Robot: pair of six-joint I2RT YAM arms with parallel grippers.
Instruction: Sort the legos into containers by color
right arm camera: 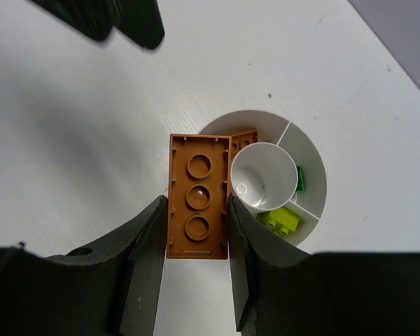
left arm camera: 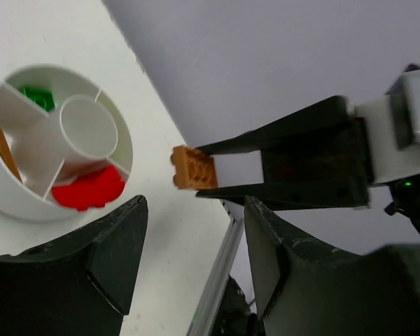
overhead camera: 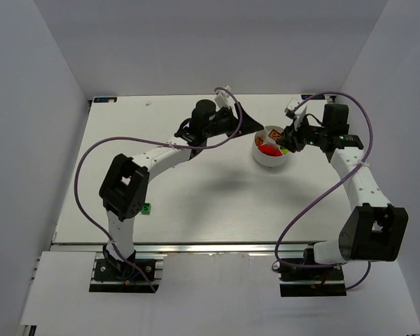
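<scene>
Right gripper (right arm camera: 196, 231): clamped on orange brick (right arm camera: 197, 197); held raised by the bowl's rim
Left gripper (left arm camera: 192, 234): jaws apart, empty; near bowl
Bowl (right arm camera: 320, 183): wedges hold red brick (left arm camera: 89, 190), orange piece (right arm camera: 243, 138), green piece (left arm camera: 35, 96) and yellow-green brick (right arm camera: 280, 220), each colour apart; central cup (right arm camera: 262, 175) empty
Progress: judged well along; left to place are the held brick and loose green brick (overhead camera: 148, 208) on table by left arm

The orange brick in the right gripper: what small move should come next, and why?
Probably hold the right gripper steady while the left gripper closes on the brick, then open the right one. In the right wrist view the clamped orange brick hangs only partly over the bowl's edge, and the wedge beside it already holds a second orange brick.
</scene>
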